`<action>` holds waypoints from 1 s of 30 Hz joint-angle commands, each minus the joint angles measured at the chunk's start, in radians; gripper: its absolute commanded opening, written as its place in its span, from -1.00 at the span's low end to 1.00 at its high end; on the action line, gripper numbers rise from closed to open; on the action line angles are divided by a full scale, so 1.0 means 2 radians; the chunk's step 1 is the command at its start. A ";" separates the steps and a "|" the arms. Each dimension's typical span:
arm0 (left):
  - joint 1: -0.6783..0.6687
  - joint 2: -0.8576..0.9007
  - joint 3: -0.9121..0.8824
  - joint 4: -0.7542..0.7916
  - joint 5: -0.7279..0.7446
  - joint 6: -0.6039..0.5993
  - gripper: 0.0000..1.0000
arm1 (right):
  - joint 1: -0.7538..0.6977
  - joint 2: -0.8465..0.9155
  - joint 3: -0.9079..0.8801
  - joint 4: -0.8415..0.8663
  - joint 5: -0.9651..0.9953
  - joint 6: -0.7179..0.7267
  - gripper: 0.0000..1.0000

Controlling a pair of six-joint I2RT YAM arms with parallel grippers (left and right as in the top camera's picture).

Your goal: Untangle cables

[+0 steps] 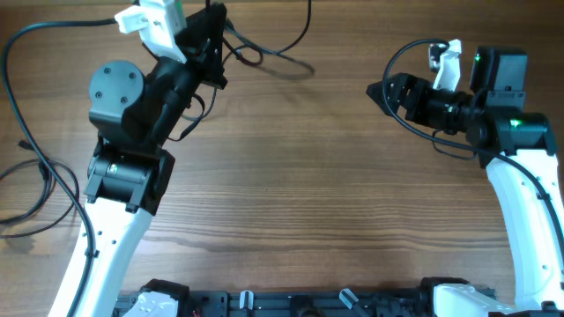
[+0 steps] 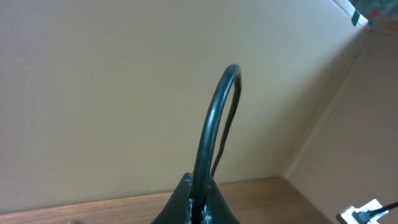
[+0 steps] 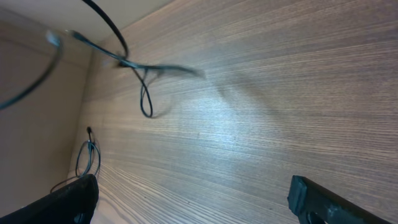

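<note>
Brown wood-grain table point(image 1: 291, 176) fills the overhead view, with a plain beige wall point(image 2: 93, 81) seen only in the wrist views. Both robot arms are mine, one on each side.

My left gripper point(image 1: 214, 25) is up at the far left of the table, tilted toward the wall. Its jaws are pressed shut on a thin black cable point(image 2: 214, 112). In the left wrist view this cable rises from between the fingers point(image 2: 180, 205) and bends over in a narrow arch against the wall. From above, more of the cables point(image 1: 269, 53) trail from this gripper to the right, curling in loose loops just beside it along the far edge.

My right gripper point(image 1: 377, 88) is at the far right, well apart from those cables and pointing left toward them. Its jaws are spread wide with nothing between them. In the right wrist view, the tangle point(image 3: 140, 67) sits well beyond them, with one small loop below the crossing strands.

Another cord point(image 1: 40, 176) lies in loops near the table's left edge, beside my left arm, touched by neither gripper.
</note>
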 commanded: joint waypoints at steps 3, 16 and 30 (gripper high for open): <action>0.001 -0.008 0.003 -0.006 -0.035 -0.087 -0.92 | 0.001 0.002 0.006 -0.001 0.003 -0.005 0.99; 0.001 -0.010 0.003 -0.026 -0.074 -0.158 -0.92 | 0.001 0.002 0.006 0.001 0.002 -0.029 0.99; -0.017 -0.027 0.003 0.030 0.040 -0.245 -0.92 | 0.071 0.034 0.005 0.121 -0.019 -0.130 0.99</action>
